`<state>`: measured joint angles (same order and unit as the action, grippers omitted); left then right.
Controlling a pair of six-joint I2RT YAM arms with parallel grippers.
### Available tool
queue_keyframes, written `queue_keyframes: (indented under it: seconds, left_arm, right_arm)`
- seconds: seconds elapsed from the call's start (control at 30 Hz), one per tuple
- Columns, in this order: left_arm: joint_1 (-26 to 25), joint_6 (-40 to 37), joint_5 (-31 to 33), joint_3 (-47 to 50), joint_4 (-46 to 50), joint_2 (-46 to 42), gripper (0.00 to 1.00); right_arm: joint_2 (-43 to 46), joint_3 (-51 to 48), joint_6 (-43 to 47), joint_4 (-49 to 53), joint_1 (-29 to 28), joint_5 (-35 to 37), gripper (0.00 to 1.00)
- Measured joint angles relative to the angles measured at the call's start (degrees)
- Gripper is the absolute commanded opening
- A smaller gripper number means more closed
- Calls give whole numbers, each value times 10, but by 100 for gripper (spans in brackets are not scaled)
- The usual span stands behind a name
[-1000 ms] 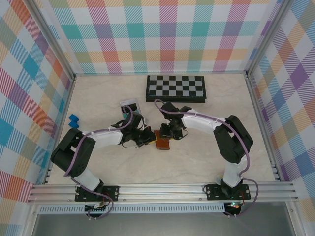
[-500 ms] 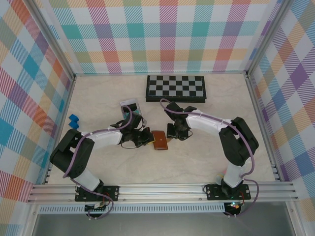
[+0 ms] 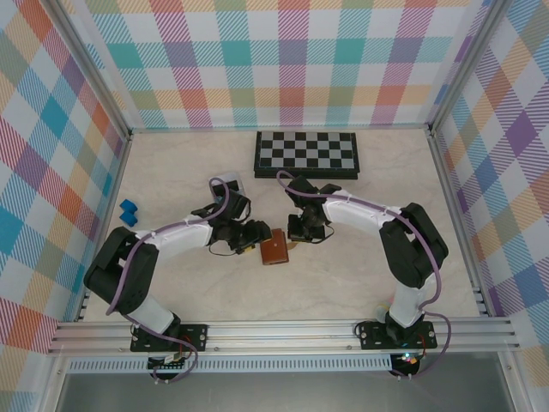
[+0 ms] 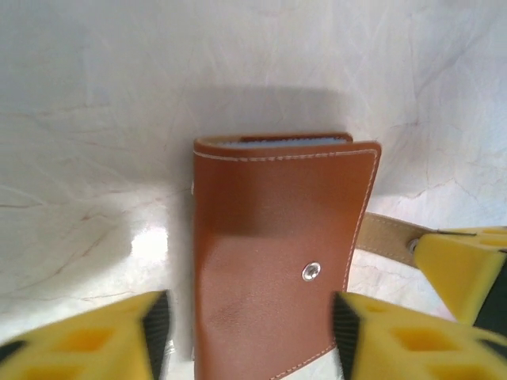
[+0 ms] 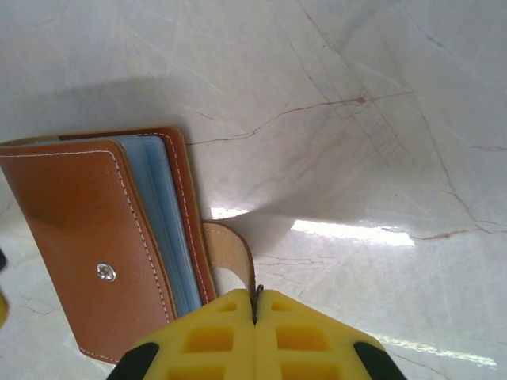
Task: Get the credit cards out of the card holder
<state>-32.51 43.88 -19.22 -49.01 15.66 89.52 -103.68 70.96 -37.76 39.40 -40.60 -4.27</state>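
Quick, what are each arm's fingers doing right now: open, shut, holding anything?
Left gripper: open, fingers on either side of the card holder.
Right gripper: shut on the clasp tab.

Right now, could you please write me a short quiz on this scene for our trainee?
1. True or false: the holder lies shut on the table.
2. What does the right gripper pinch? A: the tab. B: the chessboard. C: the blue block.
3. Fill in: the left gripper straddles the holder with its jaws ___.
Key: 1 true; 2 A; 3 open.
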Motion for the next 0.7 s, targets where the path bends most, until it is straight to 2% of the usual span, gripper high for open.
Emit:
queue_keyframes:
  seconds: [0.1,0.23,0.43,0.7]
  left_arm:
    - [0,1,38,-5,32,-31,88]
    - [0,12,88,-4,70,-89,100]
    - [0,40,136,10,101,-190,100]
    - [0,65,138,68,125,-260,100]
  right_arm:
    - [4,0,7,-3,-2,-10,0]
    - [34,0,14,-16,-7,-43,0]
    - [86,1,19,-70,-13,-122,0]
    - [71,3,17,-107,-24,-153,0]
